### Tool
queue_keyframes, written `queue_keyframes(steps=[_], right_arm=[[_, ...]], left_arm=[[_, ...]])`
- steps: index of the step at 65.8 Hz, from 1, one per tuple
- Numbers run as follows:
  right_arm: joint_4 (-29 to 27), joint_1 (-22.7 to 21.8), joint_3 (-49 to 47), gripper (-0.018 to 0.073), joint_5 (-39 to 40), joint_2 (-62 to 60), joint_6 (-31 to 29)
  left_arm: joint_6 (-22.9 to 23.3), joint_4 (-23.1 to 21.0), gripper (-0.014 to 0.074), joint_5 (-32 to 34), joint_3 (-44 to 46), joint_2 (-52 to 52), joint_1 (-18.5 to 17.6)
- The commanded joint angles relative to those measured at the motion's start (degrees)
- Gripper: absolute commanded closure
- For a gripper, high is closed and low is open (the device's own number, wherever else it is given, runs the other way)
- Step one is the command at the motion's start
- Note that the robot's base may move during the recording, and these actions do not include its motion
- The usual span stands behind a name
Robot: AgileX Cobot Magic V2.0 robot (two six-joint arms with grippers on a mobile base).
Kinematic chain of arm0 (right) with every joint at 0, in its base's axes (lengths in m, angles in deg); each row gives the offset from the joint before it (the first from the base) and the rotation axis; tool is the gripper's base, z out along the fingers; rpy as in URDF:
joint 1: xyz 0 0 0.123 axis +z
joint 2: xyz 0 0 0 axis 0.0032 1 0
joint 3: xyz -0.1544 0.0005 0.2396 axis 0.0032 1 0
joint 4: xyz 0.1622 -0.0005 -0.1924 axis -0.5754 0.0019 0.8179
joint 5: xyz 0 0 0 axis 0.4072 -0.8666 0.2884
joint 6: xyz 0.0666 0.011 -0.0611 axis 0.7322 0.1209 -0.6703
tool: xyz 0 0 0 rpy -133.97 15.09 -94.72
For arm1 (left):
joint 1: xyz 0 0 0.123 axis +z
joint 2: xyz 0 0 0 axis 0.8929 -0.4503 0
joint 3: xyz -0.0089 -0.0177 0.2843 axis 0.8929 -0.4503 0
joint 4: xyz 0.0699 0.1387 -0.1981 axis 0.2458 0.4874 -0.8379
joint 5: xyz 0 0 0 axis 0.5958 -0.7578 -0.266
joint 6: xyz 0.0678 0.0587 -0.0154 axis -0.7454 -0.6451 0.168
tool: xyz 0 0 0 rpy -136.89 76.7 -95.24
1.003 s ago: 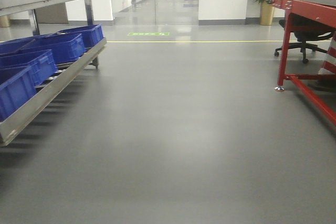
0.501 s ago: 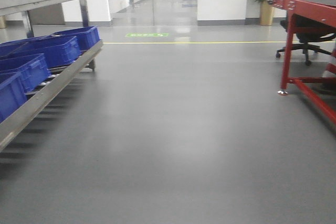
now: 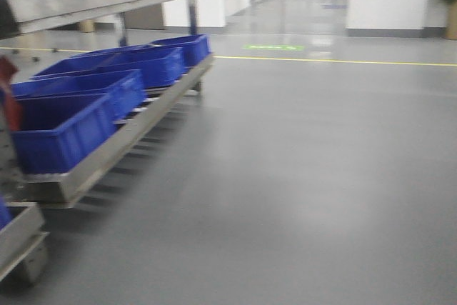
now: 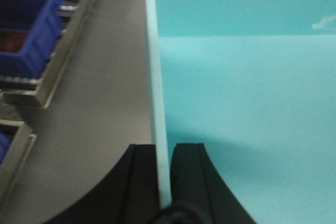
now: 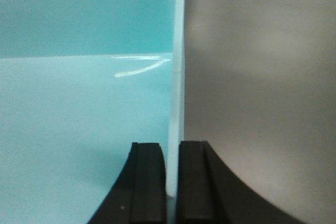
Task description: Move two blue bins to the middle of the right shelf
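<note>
The left fingers [image 4: 143,177] pinch the pale bin's [image 4: 241,108] left wall, one finger inside and one outside. The right fingers [image 5: 147,182] pinch its right wall likewise. The bin hangs over the floor [image 4: 105,103], near a shelf [image 3: 114,149] of dark bins [image 3: 64,130].

Matte black jaws, flat inside, curving outward behind.

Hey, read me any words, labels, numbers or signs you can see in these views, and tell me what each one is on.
Nothing is legible anywhere.
On the green floor marking: pale marks, too blurred to read.
On the dark blue bins in the rack: no label shows.
On the pale cyan bin: plain, no print in either wrist view.
</note>
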Motion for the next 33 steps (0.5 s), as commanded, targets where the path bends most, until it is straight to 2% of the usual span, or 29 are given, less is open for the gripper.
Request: queue_keyframes(steps=[1, 33], right_arm=[[-0.66, 0.20, -0.82, 0.0727, 3.04, -0.63, -0.40], [-0.66, 0.20, -0.82, 0.0727, 3.04, -0.63, -0.40]], left_arm=[[0.04, -0.67, 0.0707, 2.50, 0.52, 0.63, -0.51], [0.04, -0.67, 0.0707, 2.50, 0.52, 0.63, -0.51]])
